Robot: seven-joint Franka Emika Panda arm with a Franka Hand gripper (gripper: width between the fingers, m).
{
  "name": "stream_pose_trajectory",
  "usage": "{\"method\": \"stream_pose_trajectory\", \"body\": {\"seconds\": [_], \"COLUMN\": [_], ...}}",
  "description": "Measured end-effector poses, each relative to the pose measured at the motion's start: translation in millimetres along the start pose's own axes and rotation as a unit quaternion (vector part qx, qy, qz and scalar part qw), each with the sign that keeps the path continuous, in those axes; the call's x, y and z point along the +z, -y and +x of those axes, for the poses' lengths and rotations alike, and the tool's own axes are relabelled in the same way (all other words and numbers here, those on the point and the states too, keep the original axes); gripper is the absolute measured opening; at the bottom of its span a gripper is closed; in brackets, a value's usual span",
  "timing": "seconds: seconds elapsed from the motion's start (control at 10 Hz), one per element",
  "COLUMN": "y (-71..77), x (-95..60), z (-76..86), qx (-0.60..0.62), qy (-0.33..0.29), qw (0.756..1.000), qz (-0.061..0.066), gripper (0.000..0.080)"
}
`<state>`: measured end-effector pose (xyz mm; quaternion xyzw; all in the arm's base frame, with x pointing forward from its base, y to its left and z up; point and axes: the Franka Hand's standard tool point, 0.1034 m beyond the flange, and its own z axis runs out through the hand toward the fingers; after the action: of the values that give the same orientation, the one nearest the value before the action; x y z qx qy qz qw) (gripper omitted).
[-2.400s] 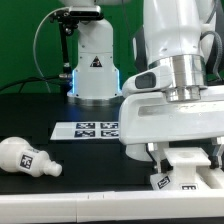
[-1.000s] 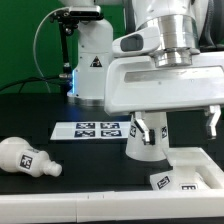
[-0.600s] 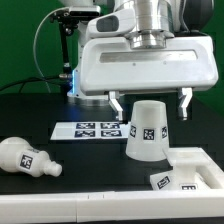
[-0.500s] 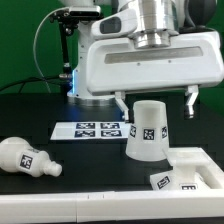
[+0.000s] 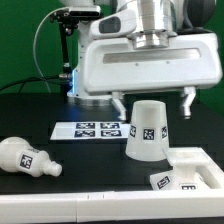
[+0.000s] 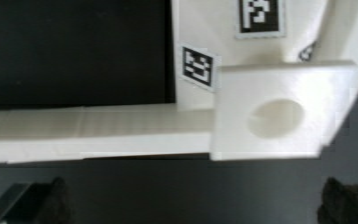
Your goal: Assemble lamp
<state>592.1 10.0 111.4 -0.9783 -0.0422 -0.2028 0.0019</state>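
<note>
1. On the black tabletop (image 5: 40, 110), toward the exterior view's right, the shade (image 5: 148, 135) is standing mouth-down. Its narrow closed end is pointing up and a tag (image 5: 148, 127) is facing the camera.
2. Above it the gripper (image 5: 152, 106) is hanging with its jaws spread wide — released, clasping nothing. One finger (image 5: 119, 103) is showing just beside the shade's upper edge on the exterior view's left, and the other is hanging clear of it on the right. Whether the two are straddling the shade or hanging in front of it, I cannot tell.
3. At the front right corner the base (image 5: 192, 168) is lying flat, just beside the shade's foot, with tags showing along its near edge.
4. Far over on the exterior view's left the bulb (image 5: 27, 157) is lying on its side, round head leftward, well apart from both shade and base.
5. Between bulb and shade, further back, the marker board (image 5: 88, 129) is lying flat in front of the white pedestal (image 5: 92, 65) with the triangle mark.
6. Through the wrist view the base (image 6: 274, 115) is showing its raised block with a round socket hole, and two tags (image 6: 197, 67) are sitting on the white surface next to it.
7. Both dark fingertips (image 6: 30, 200) are sitting at opposite edges of that picture — the gripper (image 6: 192, 200) is gaping, with only dark, blurred ground between them.
</note>
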Motion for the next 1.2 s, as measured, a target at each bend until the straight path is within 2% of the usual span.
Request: {"method": "stream_pose_trajectory", "body": {"seconds": [0.1,0.2,0.3,0.4,0.5,0.7,0.8,0.9,1.0,1.1,1.2], "y": [-24.1,-36.9,-43.4,-43.0,-37.8,-41.7,-46.0,-62.0,-76.3,-88.2,-101.3], "x": [-4.2,-4.3,-3.2,-4.1,-4.9,-3.5,-1.9,3.5,5.7,8.2,12.3], "z": [-9.4,-17.7,-25.6,-28.2,-24.1,-26.6,-28.8,-33.1,-31.8,-35.6,-40.5], "qx": [-0.009,-0.005,-0.001,-0.012,-0.048,-0.107,-0.175,-0.242,-0.291,-0.37,-0.427], "qy": [0.022,0.042,0.068,0.092,0.081,0.082,0.087,0.105,0.11,0.109,0.097], "qw": [1.0,0.999,0.997,0.995,0.995,0.991,0.98,0.964,0.949,0.922,0.898], "qz": [0.004,0.01,0.019,0.027,0.023,0.026,0.032,0.044,0.044,0.045,0.037], "gripper": [0.0699,0.0699,0.0699,0.0699,0.0699,0.0699,0.0699,0.0699,0.0699,0.0699,0.0699]}}
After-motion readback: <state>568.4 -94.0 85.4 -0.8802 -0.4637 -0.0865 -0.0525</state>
